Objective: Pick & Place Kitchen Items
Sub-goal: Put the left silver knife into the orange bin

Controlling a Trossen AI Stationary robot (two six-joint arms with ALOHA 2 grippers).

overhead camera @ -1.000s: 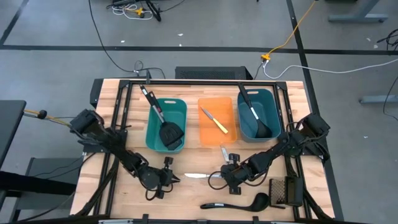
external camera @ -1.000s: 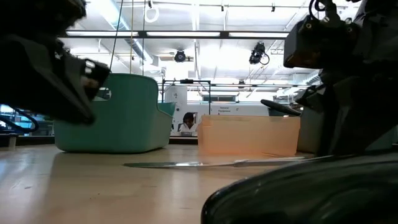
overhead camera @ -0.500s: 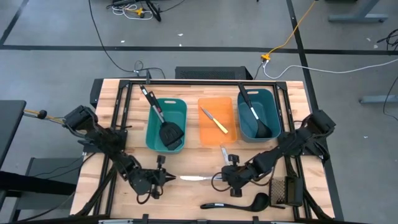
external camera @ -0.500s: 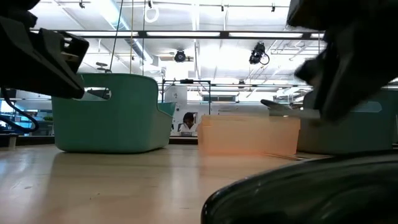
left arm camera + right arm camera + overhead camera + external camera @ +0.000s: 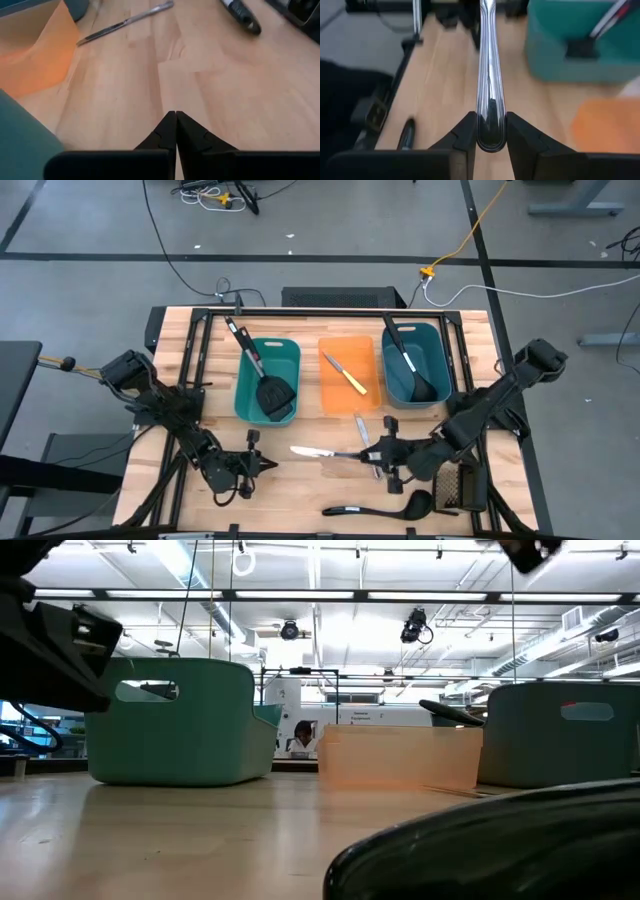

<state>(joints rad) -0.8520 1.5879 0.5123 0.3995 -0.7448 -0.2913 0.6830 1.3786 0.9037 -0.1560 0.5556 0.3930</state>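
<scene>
My right gripper point(image 5: 381, 452) point(image 5: 490, 131) is shut on a silver knife point(image 5: 330, 451), which it holds above the table's near middle. A second small silver knife point(image 5: 360, 428) point(image 5: 125, 22) lies flat on the wood in front of the orange bin point(image 5: 350, 392). A black ladle point(image 5: 380, 507) lies along the near edge. My left gripper point(image 5: 267, 465) point(image 5: 176, 117) hovers shut and empty over bare wood, left of the held knife's tip. My right gripper pinches the knife's handle near its free end point(image 5: 490, 120) between its two fingers point(image 5: 466, 134). The fingers come from the table's right, slanting down, and lie along the knife. The knife is lifted clear and sticks out toward the table's left, its tip point(image 5: 295, 449) free.
The left teal bin point(image 5: 245, 385) holds a black spatula point(image 5: 272, 393), the orange bin a yellow-handled knife point(image 5: 347, 374), and the right teal bin point(image 5: 437, 360) another black utensil point(image 5: 415, 380). A dark mesh object point(image 5: 458, 488) lies at the near right. The ladle's handle point(image 5: 480, 850) looms in the low view.
My right gripper has risen, taking the silver knife off the wood. The knife lay flat a second ago and is now clear of the table. My left gripper has backed off toward the table's left edge.
</scene>
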